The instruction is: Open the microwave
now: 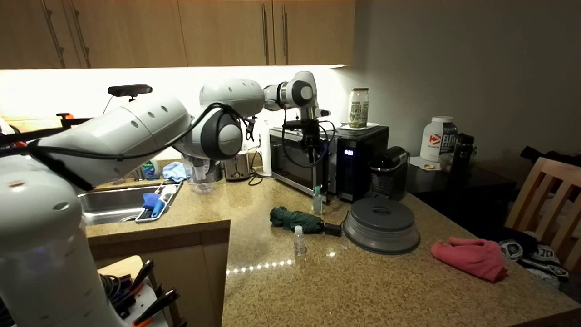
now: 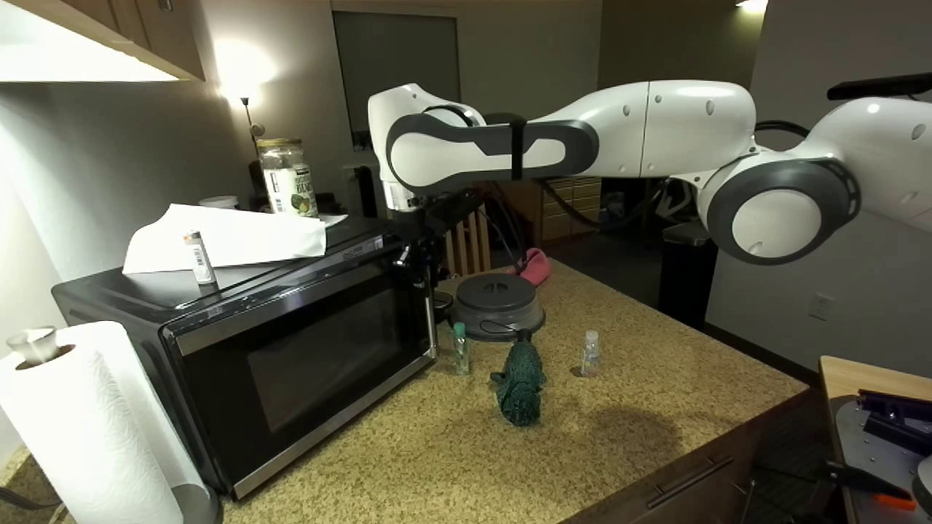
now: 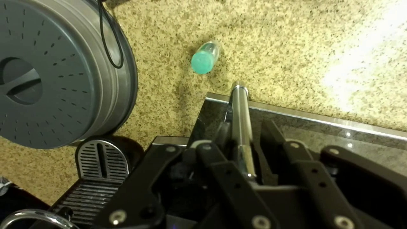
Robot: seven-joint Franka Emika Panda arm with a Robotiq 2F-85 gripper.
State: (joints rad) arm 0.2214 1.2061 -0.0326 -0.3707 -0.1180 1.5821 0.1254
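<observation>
- Task thing: black microwave (image 2: 291, 364) on the table (image 1: 386, 290), between the paper towel roll (image 2: 87, 429) and the pod coffee machine (image 1: 390, 172). Glass-windowed door (image 1: 290, 170); vertical metal bar handle (image 3: 241, 117) along the edge nearest the control panel (image 1: 348, 177).
- Door looks slightly ajar: wrist view has its handle-side edge standing proud of the panel front; a pale strip shows between door and panel in an exterior view.
- End effector (image 3: 244, 133): at the handle, fingers (image 3: 274, 136) straddling the bar, one each side. Gap visible on the window side, so no firm clamp seen; panel-side finger blurred, contact there can't be told.
- Step in hand (judged): securing the handle, early part of opening; wide swing not yet done.
- Next move calls for: bring both fingers onto the bar, or hook it with the panel-side one, then draw it away from the microwave body in an arc. Hinge presumably on the towel-roll side, so wrist should turn with the door.
- Watch: green-capped bottle (image 3: 203, 60) stands upright near the handle's lower end, probably in the door's sweep. Dark green folded umbrella (image 1: 297, 221) lies just past it, might get clipped too.
</observation>
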